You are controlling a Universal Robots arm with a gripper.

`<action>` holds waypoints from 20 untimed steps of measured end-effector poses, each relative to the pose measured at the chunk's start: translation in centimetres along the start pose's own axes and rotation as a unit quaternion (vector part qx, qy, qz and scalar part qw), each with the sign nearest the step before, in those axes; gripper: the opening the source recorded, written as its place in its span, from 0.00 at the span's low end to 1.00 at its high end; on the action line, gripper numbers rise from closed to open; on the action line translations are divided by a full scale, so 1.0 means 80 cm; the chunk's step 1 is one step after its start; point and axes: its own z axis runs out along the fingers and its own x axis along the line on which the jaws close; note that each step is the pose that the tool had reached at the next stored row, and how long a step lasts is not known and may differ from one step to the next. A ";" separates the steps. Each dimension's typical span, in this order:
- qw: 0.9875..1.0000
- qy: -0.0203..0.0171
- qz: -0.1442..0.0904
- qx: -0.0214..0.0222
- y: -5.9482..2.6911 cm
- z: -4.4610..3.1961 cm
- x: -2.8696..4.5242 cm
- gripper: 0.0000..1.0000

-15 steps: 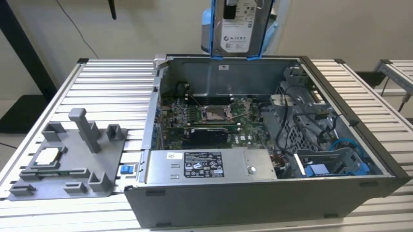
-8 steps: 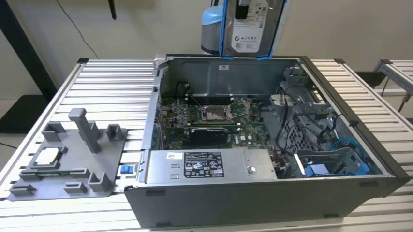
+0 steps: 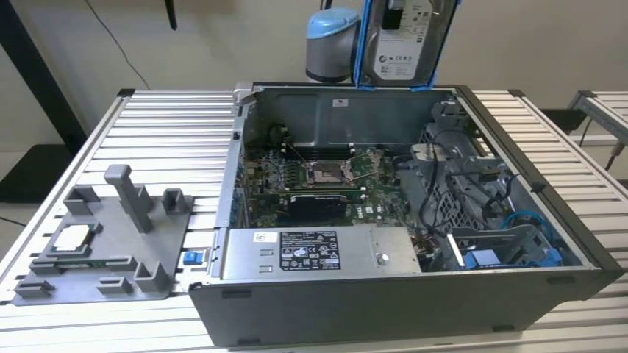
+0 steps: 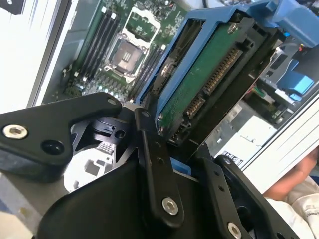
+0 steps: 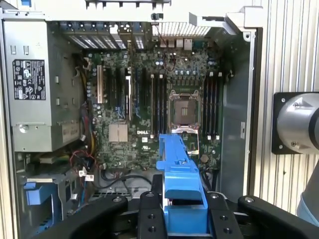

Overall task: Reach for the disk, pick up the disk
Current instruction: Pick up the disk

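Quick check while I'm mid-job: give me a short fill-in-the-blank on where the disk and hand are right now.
1. The hand is shut on the ____.
2. In the exterior view, the disk hangs ____ the open computer case, clear of it.
3. The plastic frame edging the disk is coloured ____.
4. On the grey fixture at the exterior view's left lies a small square ____.

Missing words: disk; above; blue; processor chip
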 end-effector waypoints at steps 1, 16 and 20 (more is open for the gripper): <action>1.000 0.000 0.000 0.000 -0.004 0.0001 -0.0001 0.00; 1.000 0.000 0.000 0.000 -0.068 0.0021 -0.0016 0.00; 1.000 0.000 0.000 0.000 -0.084 0.0026 -0.0021 0.00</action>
